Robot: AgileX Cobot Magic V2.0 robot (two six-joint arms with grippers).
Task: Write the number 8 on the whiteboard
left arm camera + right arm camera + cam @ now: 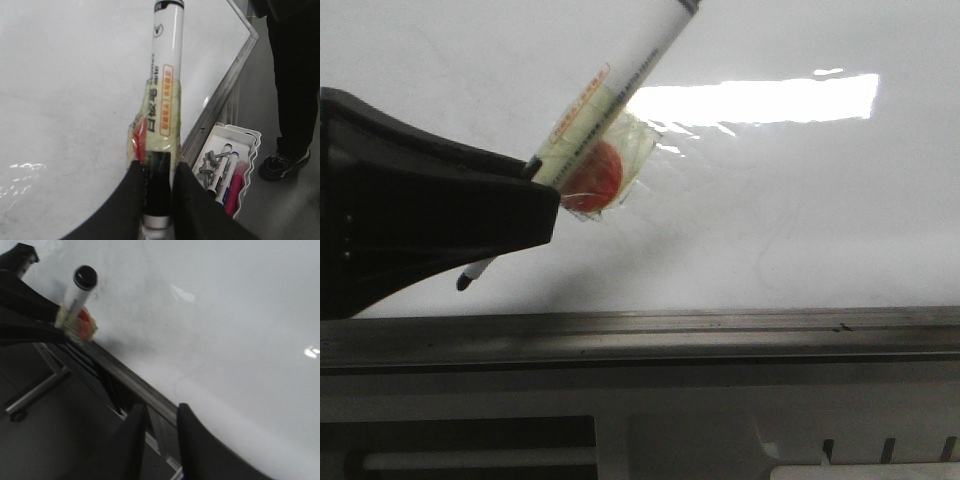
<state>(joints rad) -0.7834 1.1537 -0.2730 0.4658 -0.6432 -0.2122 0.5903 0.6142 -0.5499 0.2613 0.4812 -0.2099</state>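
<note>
No number 8 shows on the whiteboard (800,220) yet; its surface is bare. The left gripper (158,172) pinches a taped whiteboard marker (610,95), slanted so its tip (466,282) points at the board's lower edge, seemingly ready to write. Only the left wrist view shows a tray of spare markers (227,172). The right gripper (159,412) hangs empty, fingers slightly apart.

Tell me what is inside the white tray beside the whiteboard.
In the left wrist view the tray holds a few markers, one with a blue cap, a pink one, and a metal clip. The left gripper covers its near end.
</note>
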